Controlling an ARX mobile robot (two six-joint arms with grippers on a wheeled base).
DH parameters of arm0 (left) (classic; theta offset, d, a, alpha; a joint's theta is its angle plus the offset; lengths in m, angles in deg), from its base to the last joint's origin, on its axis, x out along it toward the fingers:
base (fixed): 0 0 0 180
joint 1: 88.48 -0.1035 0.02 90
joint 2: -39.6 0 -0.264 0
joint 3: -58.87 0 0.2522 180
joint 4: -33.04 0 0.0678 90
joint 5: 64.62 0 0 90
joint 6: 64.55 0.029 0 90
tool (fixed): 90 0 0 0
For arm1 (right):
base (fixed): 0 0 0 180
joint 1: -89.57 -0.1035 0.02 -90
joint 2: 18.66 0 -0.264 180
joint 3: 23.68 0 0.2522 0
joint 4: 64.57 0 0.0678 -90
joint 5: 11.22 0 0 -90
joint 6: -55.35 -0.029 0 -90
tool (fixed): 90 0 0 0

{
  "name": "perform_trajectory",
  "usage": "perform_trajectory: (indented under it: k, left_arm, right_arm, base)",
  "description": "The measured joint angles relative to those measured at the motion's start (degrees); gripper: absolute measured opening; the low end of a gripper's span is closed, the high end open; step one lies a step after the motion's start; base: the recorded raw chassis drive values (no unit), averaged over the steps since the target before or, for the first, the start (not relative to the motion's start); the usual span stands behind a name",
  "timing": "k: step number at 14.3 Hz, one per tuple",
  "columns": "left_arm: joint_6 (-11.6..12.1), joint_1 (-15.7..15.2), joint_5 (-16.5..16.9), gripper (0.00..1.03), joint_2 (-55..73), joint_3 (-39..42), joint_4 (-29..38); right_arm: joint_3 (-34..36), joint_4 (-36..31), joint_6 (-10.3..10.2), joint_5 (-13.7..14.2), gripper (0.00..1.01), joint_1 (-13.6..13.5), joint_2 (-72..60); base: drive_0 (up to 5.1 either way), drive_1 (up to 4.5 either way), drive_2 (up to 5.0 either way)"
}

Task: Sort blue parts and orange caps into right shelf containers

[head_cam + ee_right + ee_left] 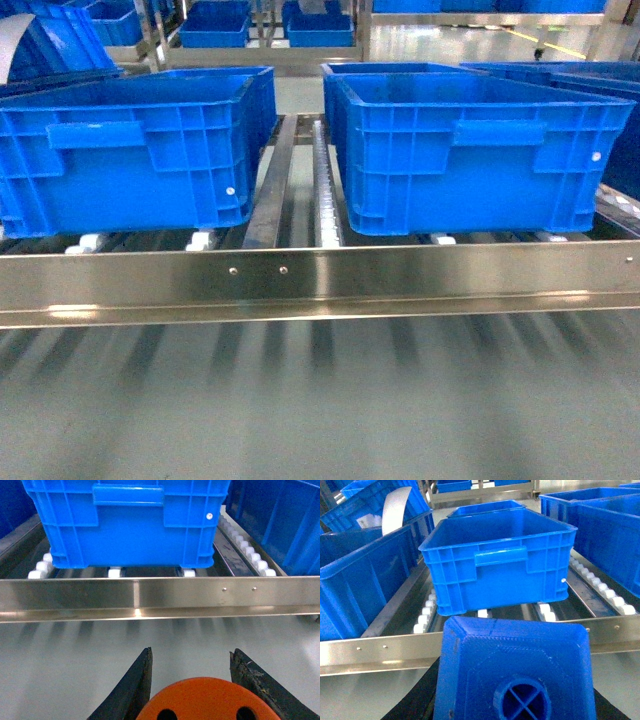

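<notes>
With the left gripper grasping a blue part and the right gripper an orange cap, we lift both clear over the rail before releasing into the crates.

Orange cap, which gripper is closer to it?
Right. The right gripper grips the orange cap between its fingers; the left gripper holds a blue part, with no cap in its view.

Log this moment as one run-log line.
left gripper: holds blue part | right gripper: holds orange cap | both before shelf
</notes>
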Motion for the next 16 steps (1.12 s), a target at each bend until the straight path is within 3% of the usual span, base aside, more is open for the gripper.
perform_trajectory:
  k: [6,16]
  left_arm:
    - [0.0,-0.15,-0.11,0.45,0.0,0.0,0.07]
    - [0.0,-0.15,-0.11,0.44,0.07,0.0,0.11]
  right_arm:
    - [0.0,0.11,0.0,-0.17,0.41,-0.04,-0.02]
    - [0.0,0.09,0.0,-0.15,0.41,0.0,-0.13]
  base:
    - [-0.6,4.24,-4.0]
    - [0.0,0.0,0.0]
